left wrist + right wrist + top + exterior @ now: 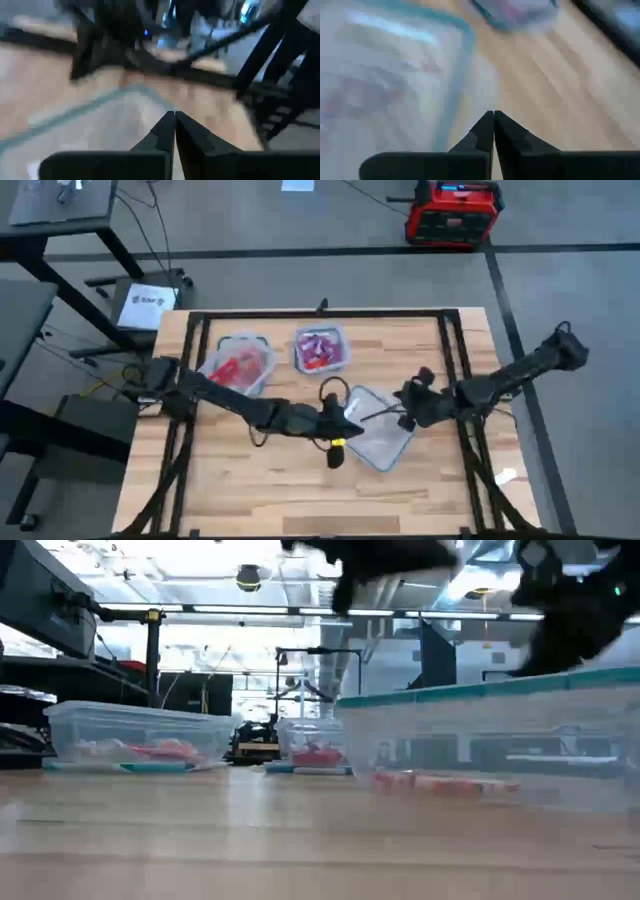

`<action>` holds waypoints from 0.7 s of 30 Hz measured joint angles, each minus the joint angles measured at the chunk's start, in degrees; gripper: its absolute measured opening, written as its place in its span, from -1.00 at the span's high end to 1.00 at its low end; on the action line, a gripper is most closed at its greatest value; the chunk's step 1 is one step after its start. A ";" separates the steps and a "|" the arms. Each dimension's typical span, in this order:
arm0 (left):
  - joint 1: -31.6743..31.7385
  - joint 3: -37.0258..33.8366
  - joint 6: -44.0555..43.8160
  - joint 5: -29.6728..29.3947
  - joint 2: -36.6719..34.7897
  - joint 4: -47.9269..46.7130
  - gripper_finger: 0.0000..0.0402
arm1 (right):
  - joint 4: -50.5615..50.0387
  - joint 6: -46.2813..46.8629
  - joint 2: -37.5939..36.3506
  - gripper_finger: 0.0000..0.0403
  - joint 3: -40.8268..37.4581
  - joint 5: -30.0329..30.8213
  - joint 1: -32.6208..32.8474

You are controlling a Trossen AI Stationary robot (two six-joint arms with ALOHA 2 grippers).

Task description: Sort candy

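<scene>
Two dark, cable-draped jointed arms

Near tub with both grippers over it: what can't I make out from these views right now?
- Near tub contents: high view too small; low view shows reddish candy blurred through its wall.
- Left gripper and right gripper: shut; motion blur hides what lies below.
- Candy counts in far tubs: too small.

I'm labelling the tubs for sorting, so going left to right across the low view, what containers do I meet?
Tub holding red candy → smaller, farther tub with red and pink candy → large near tub with a few pink pieces.
</scene>
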 joint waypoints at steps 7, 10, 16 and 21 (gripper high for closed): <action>0.41 0.12 -1.61 0.79 4.91 -8.28 1.00 | 6.37 4.75 3.99 1.00 -1.94 -12.95 2.31; 1.19 0.14 0.56 0.61 4.25 -13.38 1.00 | 10.86 8.35 5.26 1.00 -1.63 -14.42 5.10; 2.71 0.11 4.99 0.20 3.35 -17.07 1.00 | 15.66 13.96 7.65 1.00 -1.20 -14.12 10.03; 2.84 2.74 4.95 1.34 2.35 -15.86 1.00 | 16.99 15.37 10.88 1.00 -1.02 -11.10 10.36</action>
